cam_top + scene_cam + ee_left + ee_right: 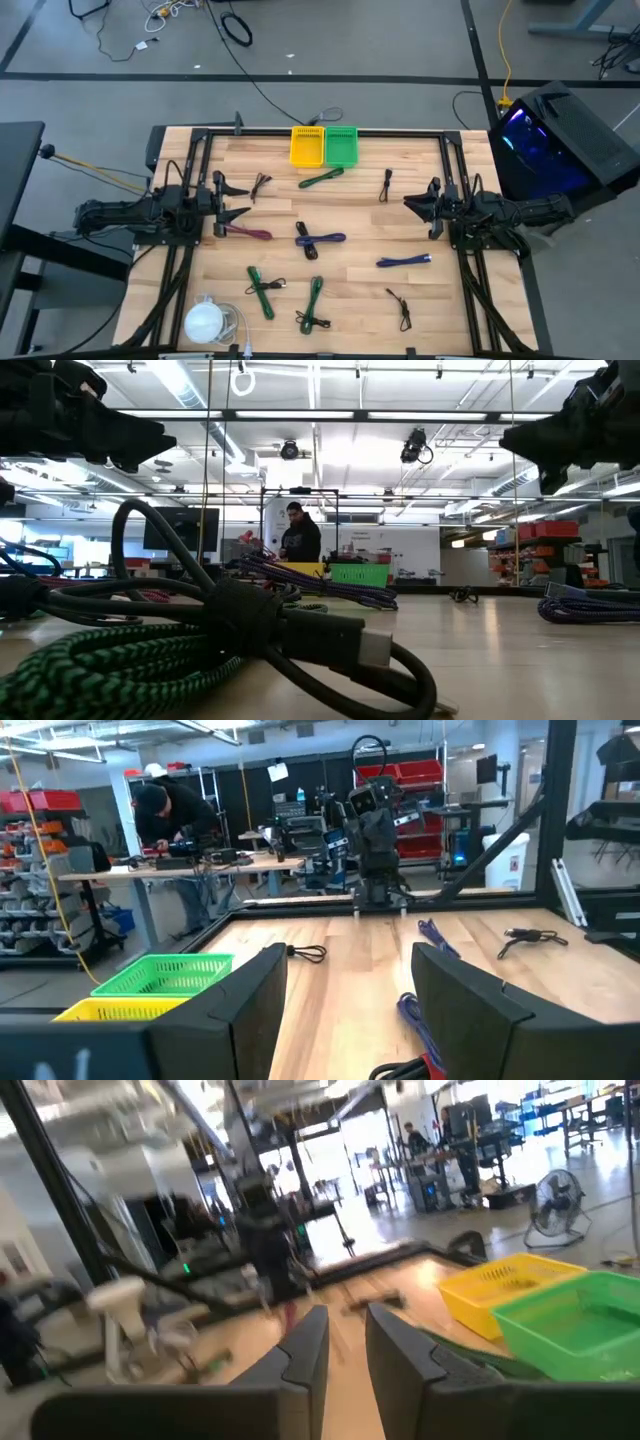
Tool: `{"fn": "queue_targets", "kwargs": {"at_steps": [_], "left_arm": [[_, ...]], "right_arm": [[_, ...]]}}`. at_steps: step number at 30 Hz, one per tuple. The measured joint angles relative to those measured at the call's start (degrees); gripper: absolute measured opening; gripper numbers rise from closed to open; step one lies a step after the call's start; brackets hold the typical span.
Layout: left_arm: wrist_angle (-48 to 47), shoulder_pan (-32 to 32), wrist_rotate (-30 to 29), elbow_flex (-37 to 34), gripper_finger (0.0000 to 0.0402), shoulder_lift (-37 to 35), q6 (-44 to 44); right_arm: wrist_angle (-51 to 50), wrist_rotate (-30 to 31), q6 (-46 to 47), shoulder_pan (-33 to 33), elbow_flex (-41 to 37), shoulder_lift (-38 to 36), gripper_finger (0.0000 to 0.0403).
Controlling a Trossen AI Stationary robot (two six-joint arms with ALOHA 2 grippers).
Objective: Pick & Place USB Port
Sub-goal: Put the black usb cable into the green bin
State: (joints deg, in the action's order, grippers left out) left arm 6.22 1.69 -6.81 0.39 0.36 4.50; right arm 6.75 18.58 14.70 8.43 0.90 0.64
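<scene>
Several coiled USB cables lie flat on the wooden table: a maroon one [248, 233], a purple one [318, 240], a blue one [404, 261], green ones [320, 179] [260, 290] [314, 305] and black ones [262, 185] [386, 184] [402, 308]. A yellow bin [307, 146] and a green bin [341, 146] stand side by side at the far edge. My left gripper [243, 200] [345, 980] hovers open above the table's left side, near the maroon cable. My right gripper [408, 200] [346, 1345] hovers over the right side with a narrow gap between its fingers. Neither touches anything.
A white round object [205, 322] sits at the near left corner. A black frame [200, 140] runs round the table. In the low view a green braided cable [110, 670] with a black plug lies close to the lens. A person [300, 535] stands beyond the far edge.
</scene>
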Motion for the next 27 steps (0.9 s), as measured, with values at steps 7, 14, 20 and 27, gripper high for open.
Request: {"fn": "queue_targets", "kwargs": {"at_steps": [7, 14, 20, 27], "left_arm": [[-0.04, 0.0, 0.0, 0.0, 0.022, 0.0, -4.14], [-0.65, 0.0, 0.0, 0.02, 0.022, 0.0, -5.36], [-0.55, 0.0, -2.46, 0.01, 0.022, 0.0, -5.34], [-0.04, 0.0, -5.47, 0.0, 0.022, 0.0, -6.62]], "right_arm": [[14.89, 7.36, -4.4, -0.04, 0.02, 0.0, 0.0075], [21.07, 17.56, -12.63, -0.04, 0.07, 0.0, 0.0075], [29.83, 7.89, -18.75, -1.43, 2.38, 2.01, 0.0075], [-5.47, 23.61, -20.35, -8.96, 24.56, 19.64, 0.0078]]}}
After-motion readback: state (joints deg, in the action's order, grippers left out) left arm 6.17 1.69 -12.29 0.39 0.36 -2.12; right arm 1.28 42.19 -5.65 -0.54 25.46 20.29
